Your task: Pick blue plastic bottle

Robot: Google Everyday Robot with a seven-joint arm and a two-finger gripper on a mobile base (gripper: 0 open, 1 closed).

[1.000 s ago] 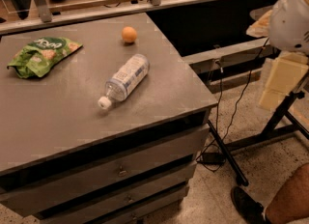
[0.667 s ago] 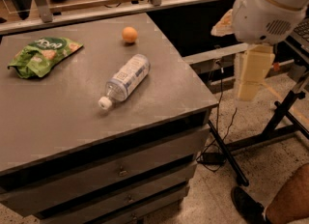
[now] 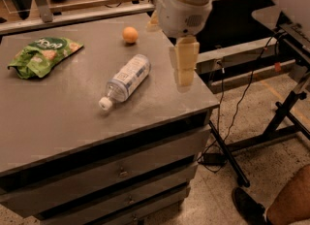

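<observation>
The gripper (image 3: 184, 69) has swung in over the table (image 3: 58, 122)'s right edge, wide open, while the blue plastic bottle (image 3: 127, 79) lies mid-table, ungrabbed, so the whole pick's left.

A gray cabinet (image 3: 58, 117) with drawers (image 3: 121, 170) stands on speckled floor (image 3: 218, 202); a black cable (image 3: 240, 105) trails beside a metal stand (image 3: 286, 116) at right. The gripper (image 3: 184, 79) hangs above the cabinet's right edge.

The robot's white arm (image 3: 186, 3) ends in a rounded, tan-banded housing; its pale cream, blocky gripper (image 3: 184, 73) hangs above the grey tabletop's (image 3: 72, 122) right side.
</observation>
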